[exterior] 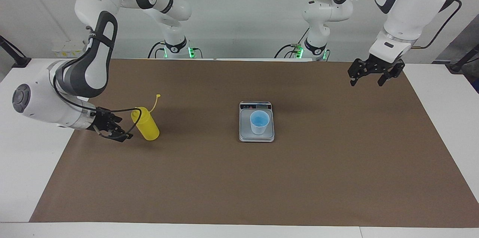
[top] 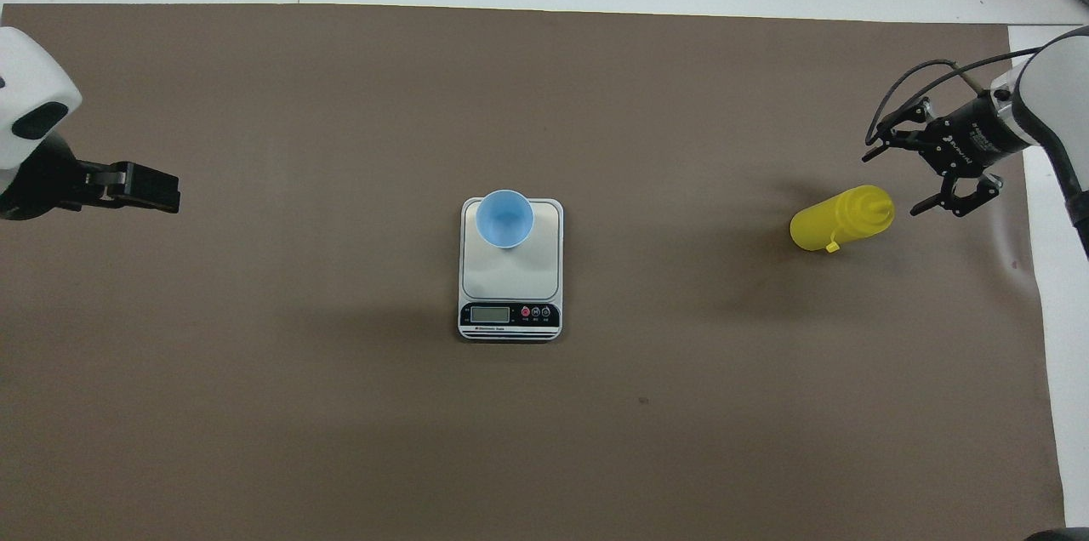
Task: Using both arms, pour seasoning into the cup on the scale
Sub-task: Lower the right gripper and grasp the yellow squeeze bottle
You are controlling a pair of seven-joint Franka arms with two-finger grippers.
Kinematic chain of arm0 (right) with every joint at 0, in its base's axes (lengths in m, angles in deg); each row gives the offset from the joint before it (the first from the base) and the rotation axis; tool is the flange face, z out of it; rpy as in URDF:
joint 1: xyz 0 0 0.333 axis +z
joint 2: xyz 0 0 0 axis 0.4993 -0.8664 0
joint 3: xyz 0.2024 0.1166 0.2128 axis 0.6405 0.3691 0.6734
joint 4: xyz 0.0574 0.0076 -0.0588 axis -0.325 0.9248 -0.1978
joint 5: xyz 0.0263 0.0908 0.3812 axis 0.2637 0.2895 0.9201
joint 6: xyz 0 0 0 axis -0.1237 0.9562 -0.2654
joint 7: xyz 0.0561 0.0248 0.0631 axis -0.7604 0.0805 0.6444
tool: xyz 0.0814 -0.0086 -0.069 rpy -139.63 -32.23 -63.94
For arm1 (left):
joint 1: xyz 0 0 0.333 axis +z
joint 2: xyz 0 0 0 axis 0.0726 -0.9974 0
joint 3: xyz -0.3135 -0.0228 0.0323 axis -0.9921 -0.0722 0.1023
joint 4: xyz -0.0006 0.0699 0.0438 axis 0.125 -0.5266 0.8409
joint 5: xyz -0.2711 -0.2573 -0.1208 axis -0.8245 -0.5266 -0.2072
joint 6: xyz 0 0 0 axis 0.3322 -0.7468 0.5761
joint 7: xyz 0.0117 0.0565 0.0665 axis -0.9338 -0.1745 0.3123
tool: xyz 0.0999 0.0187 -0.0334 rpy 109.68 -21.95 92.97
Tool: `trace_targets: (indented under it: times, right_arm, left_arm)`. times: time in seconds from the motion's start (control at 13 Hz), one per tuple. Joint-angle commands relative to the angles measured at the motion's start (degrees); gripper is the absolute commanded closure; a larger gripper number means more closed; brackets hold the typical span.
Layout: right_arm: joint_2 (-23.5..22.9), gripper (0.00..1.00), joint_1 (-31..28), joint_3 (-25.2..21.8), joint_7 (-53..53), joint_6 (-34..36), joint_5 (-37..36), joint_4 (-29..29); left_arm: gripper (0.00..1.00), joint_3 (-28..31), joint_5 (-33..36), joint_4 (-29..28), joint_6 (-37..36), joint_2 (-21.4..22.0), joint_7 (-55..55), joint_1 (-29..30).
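Observation:
The seasoning [exterior: 146, 125] is a yellow squeeze bottle [top: 838, 222] standing upright on the brown mat toward the right arm's end, its tethered cap [exterior: 158, 96] hanging open. My right gripper [exterior: 125, 128] is low beside it, open, fingers pointing at the bottle without touching it; from above the right gripper [top: 893, 182] sits just off the bottle's top. The pale blue cup [exterior: 259, 122] stands on the silver scale [exterior: 245, 133] mid-table, and in the overhead view the cup [top: 504, 218] is on the scale's plate [top: 510, 277]. My left gripper [exterior: 366, 80] hangs open and empty, high over the mat's edge at the left arm's end [top: 162, 188].
A large brown mat [exterior: 262, 185] covers most of the white table [exterior: 30, 155]. The scale's dark display strip [top: 509, 316] faces the robots. Bare white table borders the mat at both ends.

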Motion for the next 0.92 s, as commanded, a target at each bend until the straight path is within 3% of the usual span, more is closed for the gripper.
trace_targets:
  times: [0.0,0.62,0.85]
  right_arm:
    - [-0.96,0.00,-1.58,0.45,-3.02,1.86,3.80,0.00]
    - [2.20,0.00,-1.93,0.45,-7.68,-4.54,9.51,13.52]
    - [3.17,0.00,-1.93,0.45,-8.73,-4.38,11.72,15.56]
  left_arm:
    - [0.00,-0.52,-1.06,3.49,-3.86,-0.34,-2.74,1.71]
    - [0.00,-1.04,-1.50,-0.72,-0.97,1.95,0.50,1.71]
    - [0.00,-0.87,-1.85,-2.65,-0.79,2.91,0.69,1.89]
